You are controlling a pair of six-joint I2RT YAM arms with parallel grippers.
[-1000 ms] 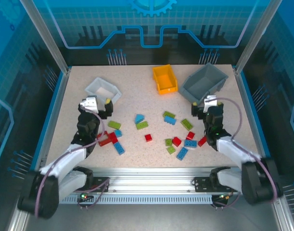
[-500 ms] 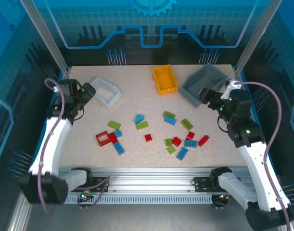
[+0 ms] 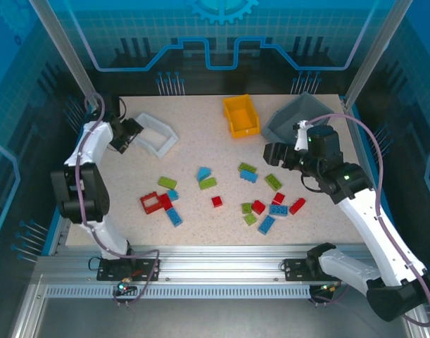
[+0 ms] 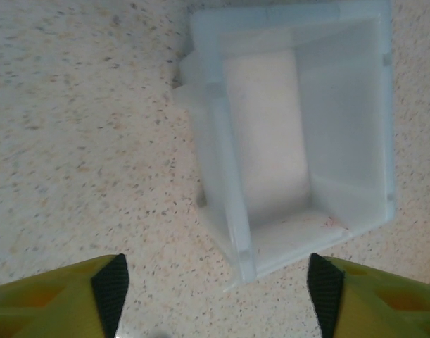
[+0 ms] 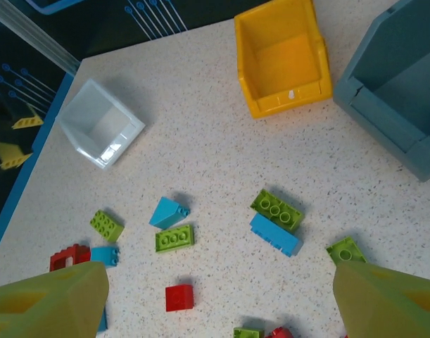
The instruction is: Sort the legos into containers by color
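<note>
**Containers.** Three open bins stand along the far side of the table (image 3: 193, 151). The white bin (image 3: 155, 134) is at the far left and the orange-yellow bin (image 3: 241, 115) is near the middle. The grey bin (image 3: 299, 116) is at the far right and is the largest of the three.

**Contents.**
- White bin: empty. The left wrist view looks at a slant onto its bare floor.
- Orange-yellow bin: empty, as seen in the right wrist view.
- Grey bin: the part of its interior that shows holds no brick. The rest is cut off by the picture edge.

**Legos.** The legos (image 3: 217, 201) lie loose on the table nearer the arm bases, with red, blue and lime green mixed. All are apart from the bins. Closest to the orange-yellow bin, a lime green brick (image 5: 276, 209) lies against a blue brick (image 5: 274, 234).

**Tools.**
- Left gripper (image 3: 134, 129): it hangs at the left end of the white bin with its fingers spread. In its wrist view the bin's near corner lies between them. Contact with the bin cannot be determined.
- Right gripper (image 3: 271, 153): it hangs just in front of the grey bin with its fingers spread wide, and it grips nothing.
</note>
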